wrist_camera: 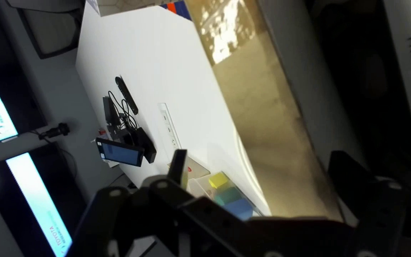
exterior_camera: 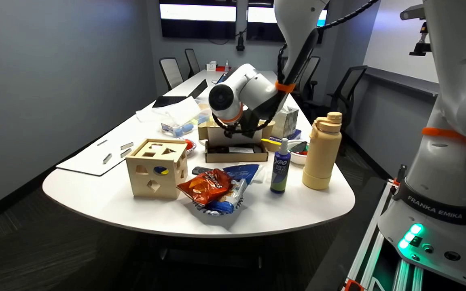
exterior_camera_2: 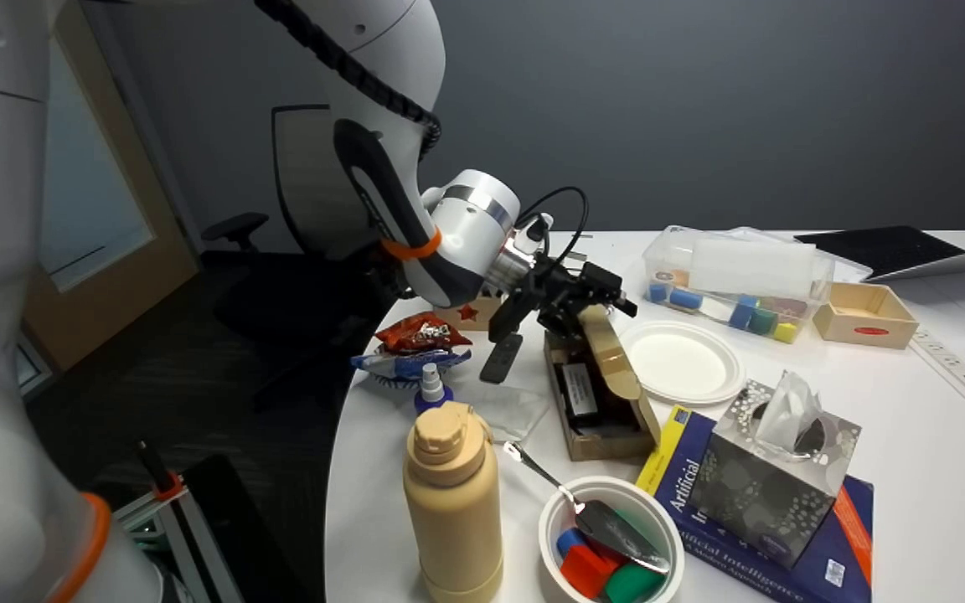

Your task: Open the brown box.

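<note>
The brown box (exterior_camera: 237,157) sits on the white table with its lid (exterior_camera_2: 612,356) raised. In both exterior views I see into it: a dark item with a white label (exterior_camera_2: 580,389) lies inside. My gripper (exterior_camera_2: 566,322) is at the box's far end in this view, tilted over the raised lid. In the wrist view the gripper's (wrist_camera: 259,157) dark fingers are wide apart. The lid's tan face (wrist_camera: 273,121) with glossy tape lies between them, and I see no finger pressed on it. In an exterior view the arm hides much of the gripper (exterior_camera: 239,131).
A spray bottle (exterior_camera: 280,167), tan bottle (exterior_camera: 323,151), snack bags (exterior_camera: 217,188) and wooden cube (exterior_camera: 152,173) stand around the box. A white plate (exterior_camera_2: 683,362), bowl of blocks (exterior_camera_2: 551,536), book (exterior_camera_2: 750,532), tissue box (exterior_camera_2: 771,469) and clear bin (exterior_camera_2: 738,285) are close by.
</note>
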{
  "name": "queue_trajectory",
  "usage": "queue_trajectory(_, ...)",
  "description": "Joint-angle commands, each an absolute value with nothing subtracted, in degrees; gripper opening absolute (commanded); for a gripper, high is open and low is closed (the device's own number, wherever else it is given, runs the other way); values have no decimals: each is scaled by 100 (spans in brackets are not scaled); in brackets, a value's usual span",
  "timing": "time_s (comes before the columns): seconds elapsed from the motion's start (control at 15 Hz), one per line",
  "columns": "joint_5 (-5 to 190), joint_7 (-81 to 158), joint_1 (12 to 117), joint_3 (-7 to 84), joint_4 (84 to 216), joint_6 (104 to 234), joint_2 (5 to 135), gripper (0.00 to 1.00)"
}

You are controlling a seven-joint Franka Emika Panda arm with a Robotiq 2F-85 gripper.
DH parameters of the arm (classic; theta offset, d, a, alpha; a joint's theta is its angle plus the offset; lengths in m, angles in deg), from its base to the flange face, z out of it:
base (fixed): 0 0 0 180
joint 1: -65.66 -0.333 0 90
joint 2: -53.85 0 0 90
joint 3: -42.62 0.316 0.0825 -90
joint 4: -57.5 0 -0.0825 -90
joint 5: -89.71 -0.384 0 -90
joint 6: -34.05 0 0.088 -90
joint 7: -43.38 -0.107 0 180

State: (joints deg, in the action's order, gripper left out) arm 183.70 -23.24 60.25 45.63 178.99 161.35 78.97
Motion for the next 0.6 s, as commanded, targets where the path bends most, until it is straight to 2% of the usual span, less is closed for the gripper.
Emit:
queue_trajectory(0.0,18468,-2589,6141,4588,17734,15929,7934,100)
queue_trajectory(0.53,18250,-2645,6307,4565,17183,15782,8206,100)
